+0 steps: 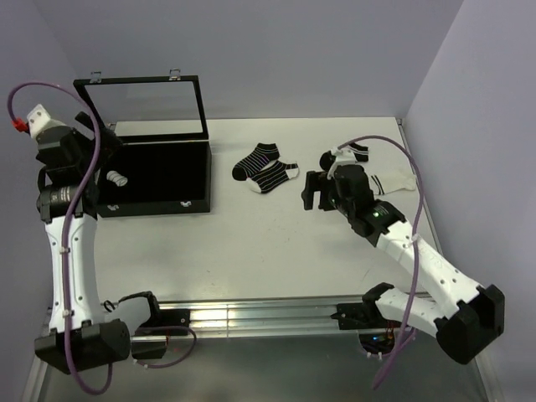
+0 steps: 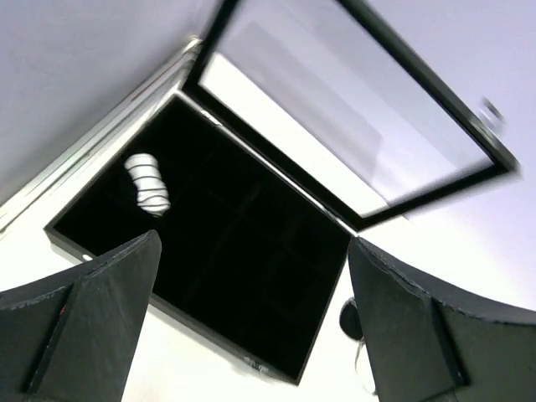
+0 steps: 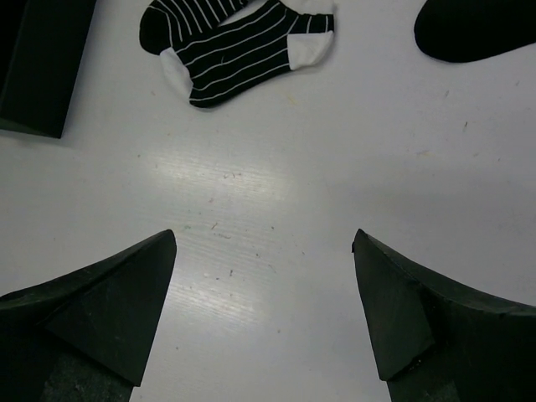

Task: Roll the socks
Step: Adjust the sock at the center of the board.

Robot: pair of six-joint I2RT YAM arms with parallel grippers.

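Black fingers of the right gripper (image 3: 264, 236) stand wide apart with nothing between them, hovering over the bare white table (image 3: 276, 167). Just beyond the fingertips lies the striped pair (image 3: 234, 46), two black socks with thin white lines and white toes and heels, flat and overlapping. Further right a black sock (image 3: 477, 29) shows at the edge of the wrist view. From above it lies partly behind the arm, with a white sock (image 1: 394, 182) near it by the right wall. Across the table the left gripper (image 2: 253, 241) is likewise spread and empty, raised above an open black case (image 1: 155, 208) whose glass lid (image 1: 146, 105) stands upright. One rolled bundle (image 2: 148, 184), white with dark stripes, sits in a compartment toward the case's left side.

One roll looks done and stowed, so the step in hand seems to be the approach to the striped pair. The next move likely calls for the right gripper to go forward and down onto one end of that pair and pinch both layers together so they roll as one, with the left arm coming over to pin the other end
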